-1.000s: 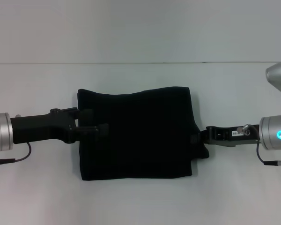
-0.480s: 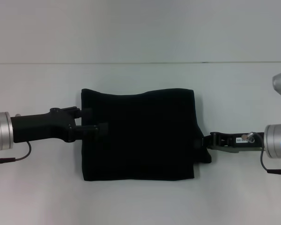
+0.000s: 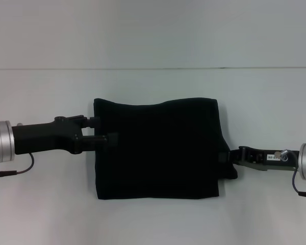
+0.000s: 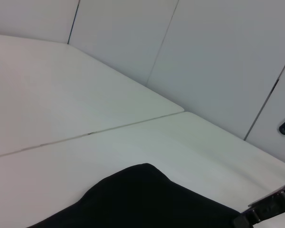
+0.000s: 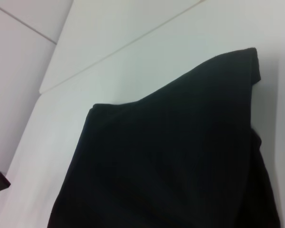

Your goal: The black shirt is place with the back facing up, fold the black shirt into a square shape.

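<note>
I see wide bare desk (image 3: 153, 219) on every side of the black shirt (image 3: 158, 148), with the most room toward the far edge, where a thin seam crosses the surface. The shirt lies flat near the middle of the desk, folded into a roughly square block; its far edge is slightly wavy, and its left and near edges run straight.

My left pincer (image 3: 105, 130) comes in level from the left. Its two fingers stand wide apart, one along the shirt's left edge and the other reaching over the fabric. I cannot tell whether they press on the cloth.

My right pincer (image 3: 229, 161) meets the shirt's right edge toward the near corner, where the fabric bunches out into a small lump. It looks clamped on that edge, though black on black hides the fingertips.

In the right wrist view the shirt (image 5: 180, 156) fills a bit under half of the frame.
</note>
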